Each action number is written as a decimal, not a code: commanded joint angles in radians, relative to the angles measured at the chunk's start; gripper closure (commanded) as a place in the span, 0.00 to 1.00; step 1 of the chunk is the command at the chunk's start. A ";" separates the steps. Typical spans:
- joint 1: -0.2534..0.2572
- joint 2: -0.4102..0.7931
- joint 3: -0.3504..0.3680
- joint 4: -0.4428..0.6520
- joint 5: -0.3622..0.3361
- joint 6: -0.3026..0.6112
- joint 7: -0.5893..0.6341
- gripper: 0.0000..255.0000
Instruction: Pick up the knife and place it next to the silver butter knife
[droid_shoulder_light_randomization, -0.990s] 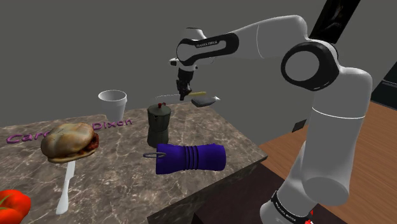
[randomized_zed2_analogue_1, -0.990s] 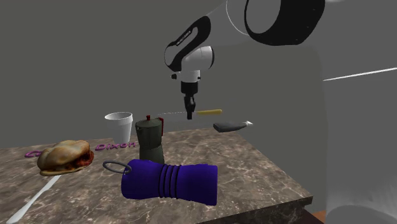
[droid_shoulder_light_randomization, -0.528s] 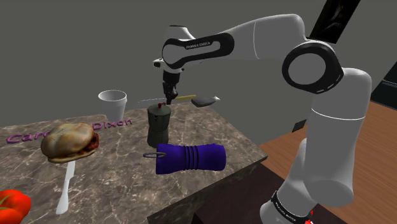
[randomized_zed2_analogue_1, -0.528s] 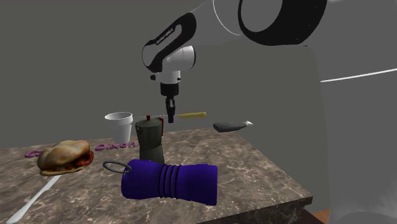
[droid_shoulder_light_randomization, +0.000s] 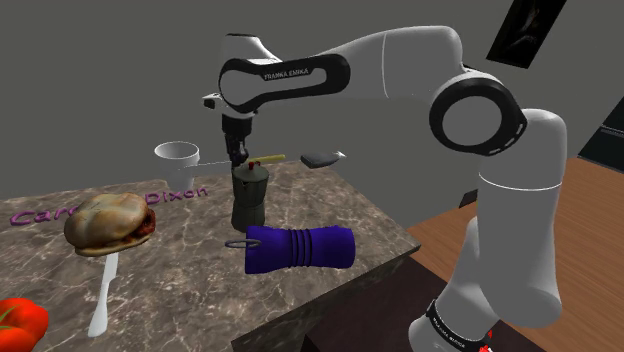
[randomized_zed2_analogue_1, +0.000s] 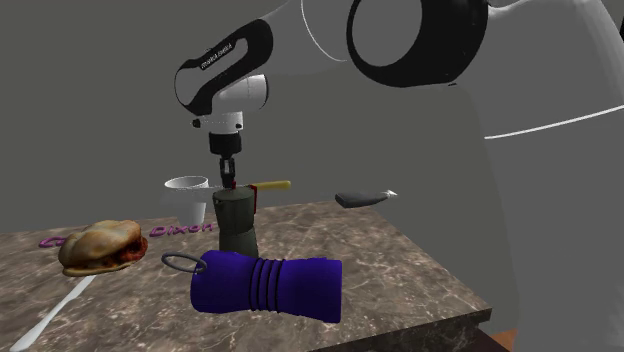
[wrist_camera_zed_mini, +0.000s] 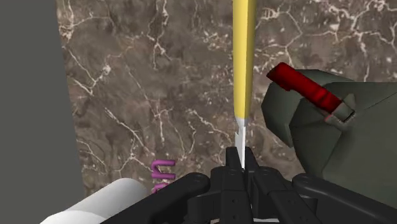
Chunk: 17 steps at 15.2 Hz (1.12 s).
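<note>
My gripper (droid_shoulder_light_randomization: 236, 158) hangs over the back of the marble table (droid_shoulder_light_randomization: 372, 228), just behind the moka pot (droid_shoulder_light_randomization: 248, 196), shut on a knife (droid_shoulder_light_randomization: 268, 158). The knife has a yellow handle and lies level, gripped by its pale blade. The wrist view has the fingertips of the gripper (wrist_camera_zed_mini: 236, 167) pinching the blade, with the handle of the knife (wrist_camera_zed_mini: 243, 57) pointing away. The silver butter knife (droid_shoulder_light_randomization: 103, 295) lies near the table's front, at the shoulder view's left, its tip under a sandwich (droid_shoulder_light_randomization: 108, 222). In the second exterior view the gripper (randomized_zed2_analogue_1: 229, 183) holds the knife (randomized_zed2_analogue_1: 272, 185) beside the pot.
A white cup (droid_shoulder_light_randomization: 177, 155) stands behind the pot. A purple ribbed roll (droid_shoulder_light_randomization: 300, 247) with a metal ring lies near the front edge. A grey pointed object (droid_shoulder_light_randomization: 320, 157) sits at the far edge. A red tomato (droid_shoulder_light_randomization: 20, 322) is at the lower left corner.
The arm has swung towards the shoulder view's left, carrying the knife from near the grey object to a spot behind the moka pot. The grip has held.
</note>
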 joint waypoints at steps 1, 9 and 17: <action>0.024 0.031 0.011 0.049 -0.003 -0.018 0.038 1.00; 0.083 0.125 0.036 0.155 -0.009 -0.032 0.125 1.00; 0.083 0.147 0.037 0.082 -0.007 0.064 0.125 1.00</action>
